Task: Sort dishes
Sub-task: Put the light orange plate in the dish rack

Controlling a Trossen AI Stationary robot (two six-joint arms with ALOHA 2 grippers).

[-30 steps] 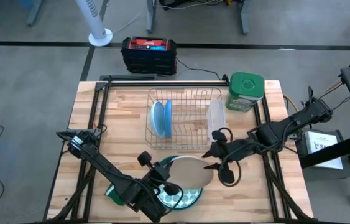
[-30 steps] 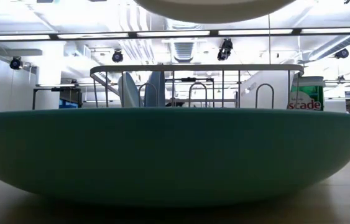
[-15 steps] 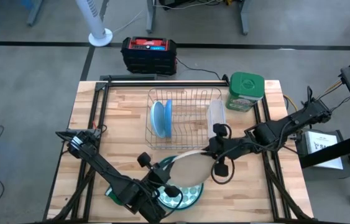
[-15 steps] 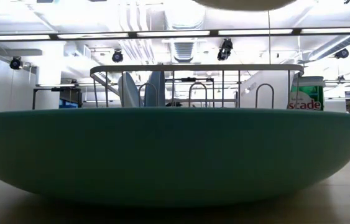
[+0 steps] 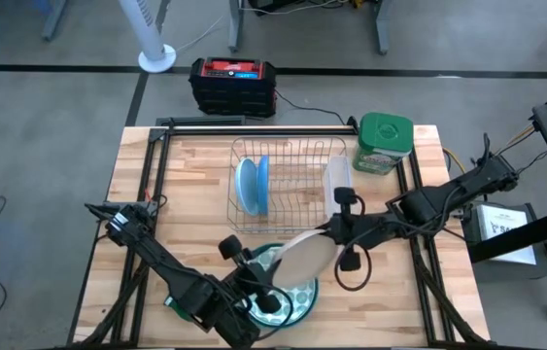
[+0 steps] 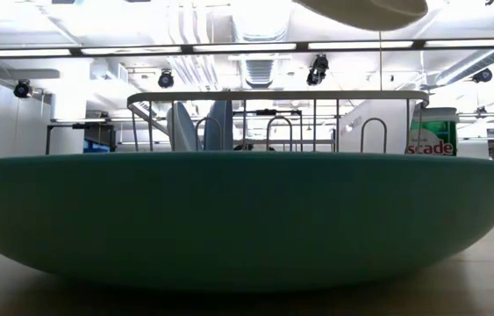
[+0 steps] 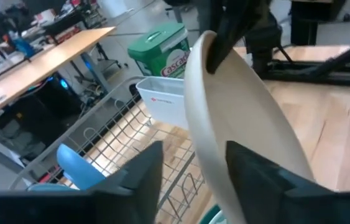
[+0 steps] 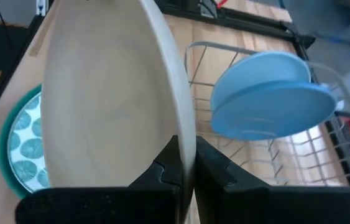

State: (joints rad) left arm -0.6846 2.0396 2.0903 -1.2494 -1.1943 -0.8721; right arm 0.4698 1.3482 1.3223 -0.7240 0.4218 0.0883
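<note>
Cream plate [image 5: 307, 255] rim pinched in right hand [image 5: 334, 233]

The right half of the wire rack [image 5: 288, 185] stood free, while two light blue plates [image 5: 252, 185] filled its left slots. A clear container [image 5: 337, 190] hung at the rack's right end and a green tub [image 5: 384, 142] stood just behind it. In front of the rack, the cream plate [image 5: 304, 256] hung tilted above the teal-rimmed plate [image 5: 292, 301], which blocked the near desk [image 5: 195, 194].

Wooden table [image 5: 186, 185] bears wire rack [image 5: 288, 185], teal-rimmed plate [image 5: 292, 303], green-lidded container [image 5: 383, 142]
</note>
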